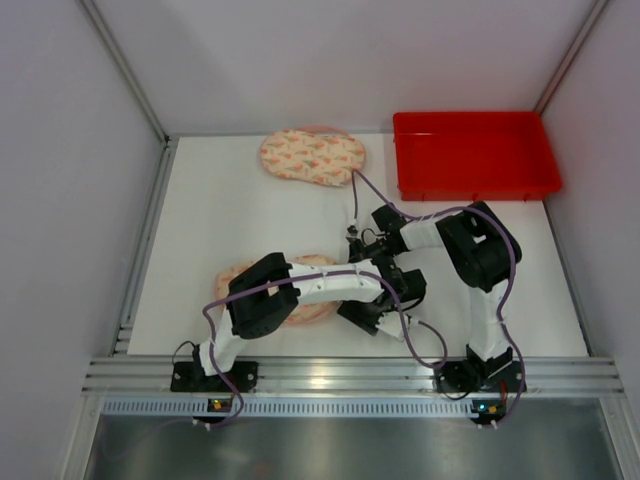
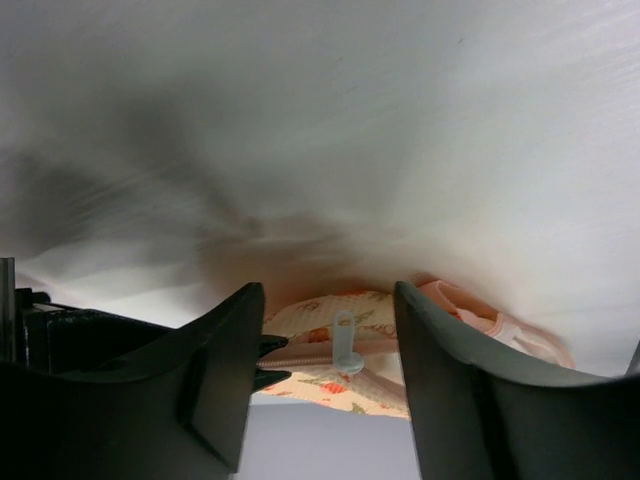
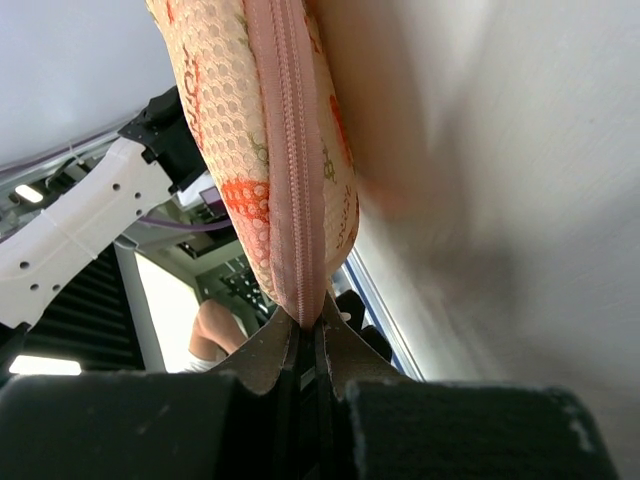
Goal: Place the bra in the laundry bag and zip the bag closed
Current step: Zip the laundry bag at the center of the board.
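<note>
Seen from above, a floral laundry bag [image 1: 312,312] lies by the near edge of the white table [image 1: 220,220], left of centre, half hidden under the left arm. A second floral pouch [image 1: 312,157] sits at the far edge and a red tray [image 1: 475,120] in the far right corner.

Only the wrist cameras show the grips. The right pincer [image 3: 308,330] is clamped on the end of the bag's pink zipper seam. The left pincer [image 2: 328,295] stands wide and holds nothing, with the zipper pull [image 2: 345,345] in view between its fingers. Pink straps, seemingly the bra [image 2: 495,325], show beside the bag.

Both arms fold inward, meeting over the table's near middle.
</note>
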### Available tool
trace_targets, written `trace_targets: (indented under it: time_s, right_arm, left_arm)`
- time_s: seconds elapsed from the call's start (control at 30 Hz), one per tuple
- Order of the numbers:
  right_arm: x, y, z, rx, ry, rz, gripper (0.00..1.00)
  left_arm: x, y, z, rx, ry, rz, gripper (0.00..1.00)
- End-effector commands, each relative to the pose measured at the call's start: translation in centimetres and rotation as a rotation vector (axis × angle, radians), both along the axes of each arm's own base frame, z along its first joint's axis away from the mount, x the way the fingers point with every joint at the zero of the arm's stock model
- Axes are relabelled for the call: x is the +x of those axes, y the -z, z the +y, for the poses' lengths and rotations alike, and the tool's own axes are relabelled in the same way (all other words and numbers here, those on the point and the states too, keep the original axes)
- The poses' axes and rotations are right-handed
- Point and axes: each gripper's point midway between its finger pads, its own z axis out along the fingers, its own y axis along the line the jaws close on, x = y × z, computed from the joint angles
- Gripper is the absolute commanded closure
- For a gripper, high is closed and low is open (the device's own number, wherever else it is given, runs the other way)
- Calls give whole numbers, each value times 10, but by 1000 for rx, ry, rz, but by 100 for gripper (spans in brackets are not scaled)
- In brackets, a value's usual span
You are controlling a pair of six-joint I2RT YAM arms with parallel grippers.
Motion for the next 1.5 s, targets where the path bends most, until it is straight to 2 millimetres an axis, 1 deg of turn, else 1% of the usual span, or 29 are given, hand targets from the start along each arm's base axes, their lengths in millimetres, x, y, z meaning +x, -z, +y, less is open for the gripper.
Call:
trace_targets:
  time_s: [0.0, 0.07, 0.1, 0.2, 0.3, 0.33, 0.37, 0.4, 0.43, 0.47, 0.63, 0.77, 0.8, 0.83, 0.87, 0.9, 0.97, 1.0, 1.03, 1.13, 1.2, 1.3, 1.33, 1.47]
  right_arm:
    - [-10, -1, 5, 8, -44, 10, 100]
    - [-9, -1, 5, 10, -43, 9, 100]
    - [-9, -2, 5, 9, -44, 10, 100]
    - [-9, -3, 5, 12, -45, 5, 100]
    - [-8, -3, 5, 12, -46, 4, 100]
    - [-8, -1, 6, 10, -46, 8, 100]
    - [-8, -2, 6, 11, -47, 8, 100]
    - [-7, -2, 6, 13, -46, 11, 100]
    - [-6, -2, 7, 14, -48, 10, 100]
    - [-6, -2, 6, 13, -47, 11, 100]
    - [-3, 1, 5, 5, -39, 8, 100]
    - [-2, 0, 4, 6, -38, 6, 100]
    - [-2, 0, 4, 6, -38, 5, 100]
    - [-3, 0, 3, 5, -38, 8, 100]
    - [-3, 0, 4, 5, -40, 6, 100]
    - [-3, 0, 4, 5, -38, 4, 100]
    - [-3, 1, 3, 3, -39, 7, 100]
    - [-3, 1, 3, 3, -39, 7, 100]
    - [-4, 2, 3, 3, -42, 7, 100]
    - [-3, 2, 3, 3, -40, 7, 100]
    - [-3, 1, 3, 4, -41, 4, 100]
    - [-3, 1, 3, 4, -41, 4, 100]
    - [-4, 1, 3, 3, -42, 6, 100]
    - [-4, 1, 3, 4, -41, 6, 100]
  left_arm:
    - [23, -10, 10, 59, -5, -70, 42]
    - [23, -9, 11, 61, -6, -70, 48]
    - [23, -9, 12, 62, -11, -70, 53]
    - [21, -10, 15, 60, -16, -61, 63]
    - [15, -13, 15, 40, -20, -38, 77]
    - [13, -15, 14, 24, -25, -26, 85]
    - [10, -15, 15, 21, -27, -17, 90]
    - [8, -15, 16, 20, -32, -11, 93]
    - [7, -16, 17, 18, -36, -6, 99]
    - [4, -15, 19, 18, -37, 5, 100]
    - [-7, -16, 22, -1, -57, 47, 100]
    - [-17, -15, 24, -3, -58, 68, 100]
    - [-18, -16, 23, -8, -58, 67, 96]
    - [-18, -18, 21, -17, -61, 69, 88]
    - [-18, -20, 18, -31, -64, 66, 82]
    - [-17, -21, 16, -38, -62, 66, 73]
    - [-14, -28, 9, -64, -62, 52, 66]
    - [-13, -30, 6, -73, -54, 50, 58]
    - [-10, -36, -1, -99, -50, 40, 55]
    - [-6, -45, -11, -133, -37, 33, 44]
    - [-4, -46, -13, -135, -20, 31, 42]
    - [0, -46, -14, -132, -11, 27, 36]
    - [1, -43, -13, -127, -14, 28, 34]
    - [1, -37, -5, -88, -32, 58, 33]
